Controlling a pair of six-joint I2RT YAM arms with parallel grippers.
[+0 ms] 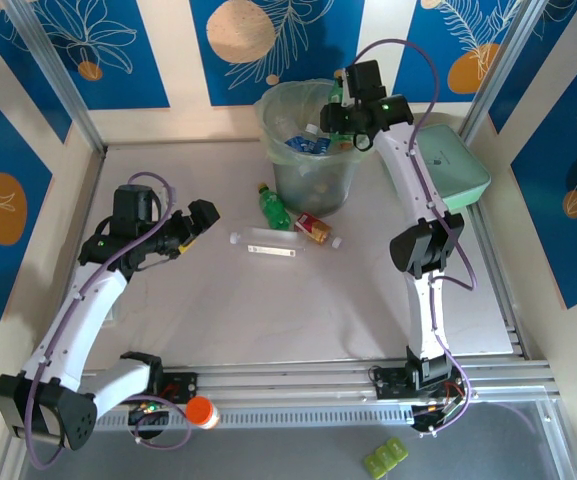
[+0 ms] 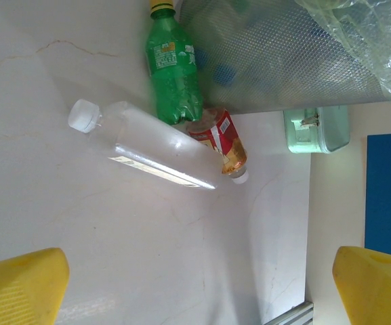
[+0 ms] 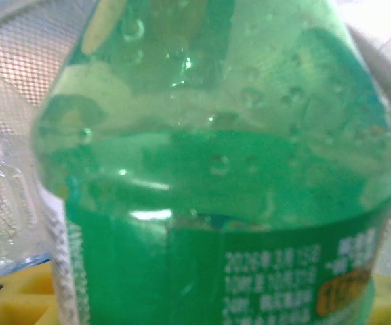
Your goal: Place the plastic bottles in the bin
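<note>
My right gripper is shut on a green bottle, holding it over the rim of the bin, a round metal mesh basket with a clear bag and several bottles inside. Up close, the green bottle stands between yellow fingers. Three bottles lie on the table in front of the bin: a green one, a red-labelled one and a clear one. My left gripper is open, left of them and empty. Its wrist view shows the green bottle, clear bottle, red-labelled bottle and bin.
A flat mint-green box sits to the right of the bin, against the right wall; it is also in the left wrist view as the mint box. An orange cap rests on the front rail. Walls close the table at the back and sides.
</note>
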